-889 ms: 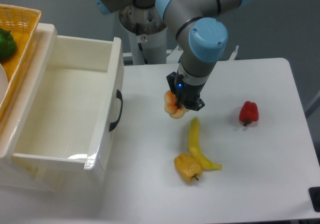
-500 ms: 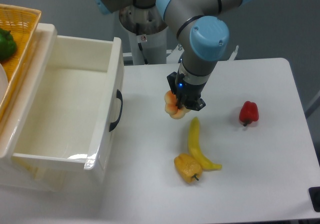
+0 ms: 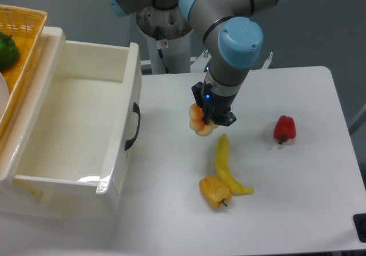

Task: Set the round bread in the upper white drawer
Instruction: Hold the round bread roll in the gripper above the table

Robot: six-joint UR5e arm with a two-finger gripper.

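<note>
The round bread [image 3: 199, 122] is a small peach-orange bun, held between the fingers of my gripper [image 3: 207, 120], which is shut on it. It hangs well above the white tabletop, right of the drawer. The gripper body hides the bun's right side. The upper white drawer [image 3: 123, 136] stands pulled open at the left, deep and empty, with its black curved handle [image 3: 134, 126] facing the gripper.
A yellow banana [image 3: 226, 163], a yellow-orange bell pepper [image 3: 215, 191] and a red pepper [image 3: 284, 128] lie on the table [image 3: 297, 182] right of and below the gripper. A wicker basket [image 3: 20, 44] with a green pepper [image 3: 7, 49] sits above the drawer at far left.
The gripper with the bun has barely moved. Nothing else has moved.
</note>
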